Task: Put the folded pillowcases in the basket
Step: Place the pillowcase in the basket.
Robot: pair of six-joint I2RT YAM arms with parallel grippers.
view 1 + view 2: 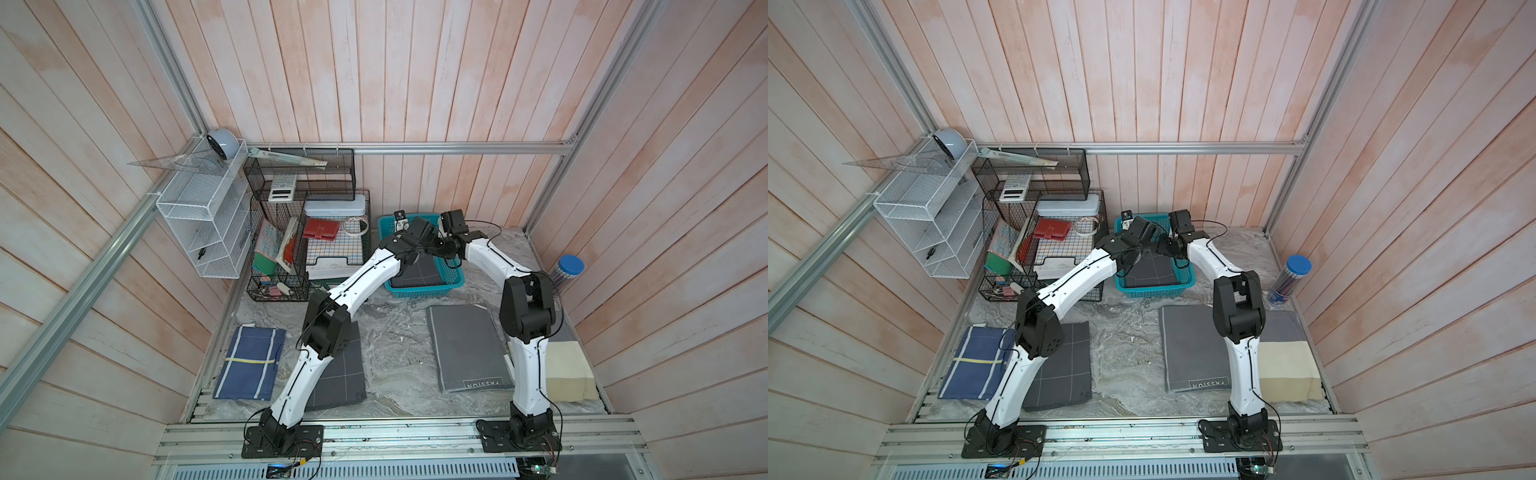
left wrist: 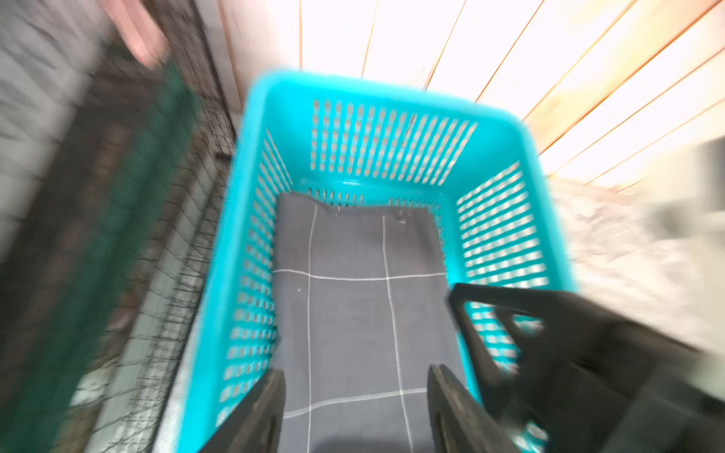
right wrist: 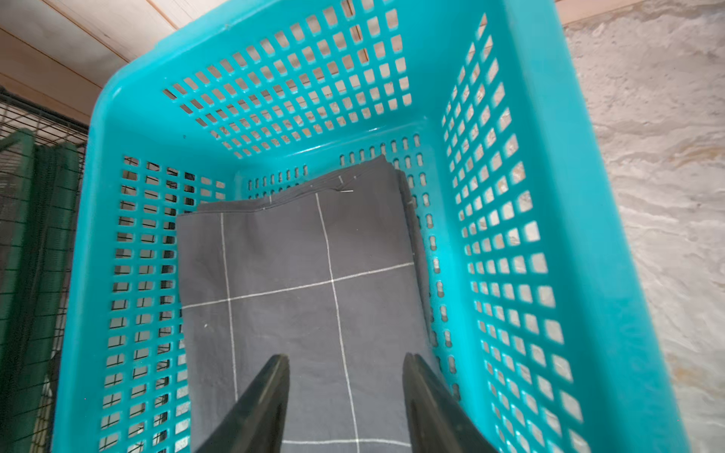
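Observation:
The folded pillowcase (image 3: pixel 298 274), dark grey with thin white grid lines, lies flat on the bottom of the turquoise basket (image 3: pixel 117 98). Both top views show it there (image 1: pixel 419 274) (image 1: pixel 1152 272), inside the basket (image 1: pixel 424 289) at the back of the table. My left gripper (image 2: pixel 355 370) hovers over the cloth (image 2: pixel 353 306) with its jaws apart and nothing between them; this view is blurred. My right gripper (image 3: pixel 345 357) is also open and empty just above the cloth. Both wrists meet over the basket's middle.
The black wire organiser (image 1: pixel 307 232) stands hard against the basket's left side, and the white wire rack (image 1: pixel 203 224) hangs further left. Folded cloths lie in front: blue striped (image 1: pixel 249 361), dark checked (image 1: pixel 340 378), grey (image 1: pixel 469 349), cream (image 1: pixel 569 370). A blue-lidded pencil tube (image 1: pixel 567 270) stands at the right wall.

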